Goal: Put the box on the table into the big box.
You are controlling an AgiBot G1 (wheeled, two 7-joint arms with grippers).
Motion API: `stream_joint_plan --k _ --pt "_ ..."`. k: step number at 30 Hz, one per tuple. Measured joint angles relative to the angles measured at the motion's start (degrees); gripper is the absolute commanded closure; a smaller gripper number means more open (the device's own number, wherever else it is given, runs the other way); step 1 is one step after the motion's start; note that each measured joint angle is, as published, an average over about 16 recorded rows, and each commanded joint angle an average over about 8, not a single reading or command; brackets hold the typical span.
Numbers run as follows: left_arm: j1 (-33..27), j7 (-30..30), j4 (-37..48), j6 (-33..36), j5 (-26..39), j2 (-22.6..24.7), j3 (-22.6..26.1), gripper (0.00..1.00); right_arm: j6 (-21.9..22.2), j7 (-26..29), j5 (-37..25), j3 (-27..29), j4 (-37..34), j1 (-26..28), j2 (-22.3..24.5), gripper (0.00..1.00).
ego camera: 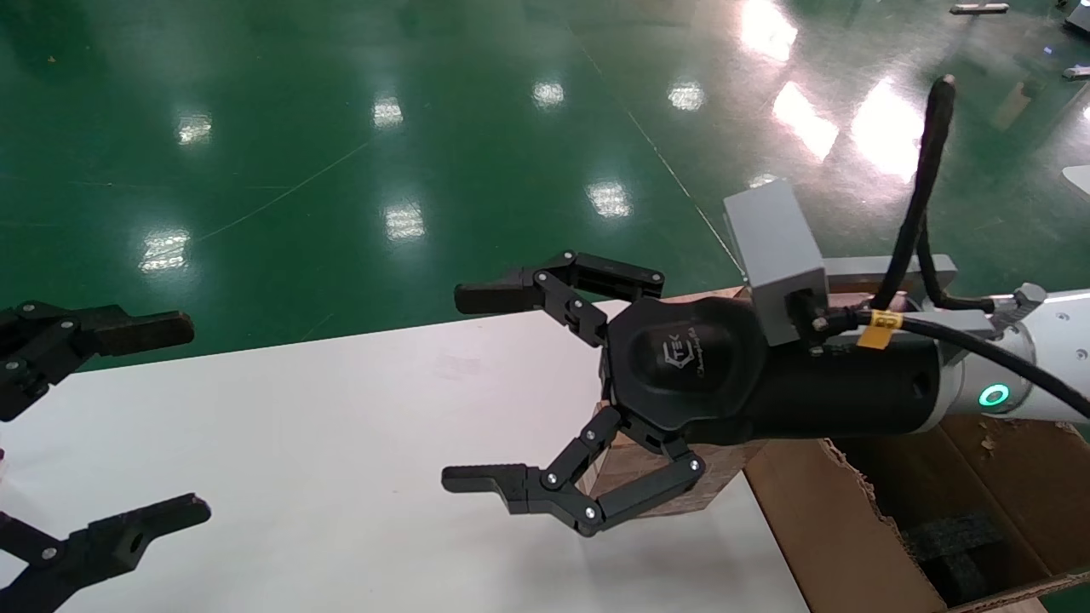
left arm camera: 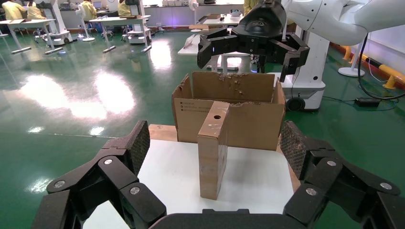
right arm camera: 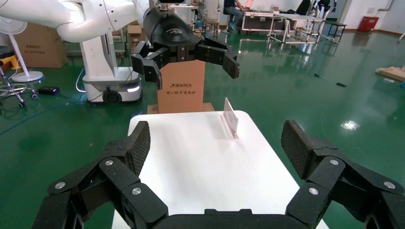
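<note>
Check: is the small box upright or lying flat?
Upright: in the left wrist view the box stands on end on the table, before the big box.

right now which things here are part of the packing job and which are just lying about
Job:
box, upright on the table
big box, open at the table's end
right gripper, open above the table
left gripper, open at the far side

Lying about:
small white card on the table
tall printed carton at the table's far end

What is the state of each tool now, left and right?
Left tool: open, holding nothing, above the table.
Right tool: open, holding nothing, above the box.
</note>
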Motion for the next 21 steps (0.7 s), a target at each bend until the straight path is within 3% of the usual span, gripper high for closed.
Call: stream_joint_plan --k 10,12,18,21 --pt "0.0 0.0 0.0 0.0 0.0 0.0 0.0 0.05 0.0 0.0 0.0 0.0 0.0 0.0 0.0 0.0" --pt "0.0 0.0 0.0 0.0 0.0 0.0 0.0 0.22 0.0 0.0 0.0 0.0 0.0 0.0 0.0 0.0" --pt "0.0 0.0 0.0 0.0 0.0 0.0 0.0 0.93 0.0 -0.3 -1.0 -0.2 -0.4 -0.1 0.4 0.0" --pt "0.0 0.0 0.0 0.0 0.0 0.0 0.0 1.0 0.0 -0.9 -2.2 -0.4 -1.1 0.0 0.7 0.0"
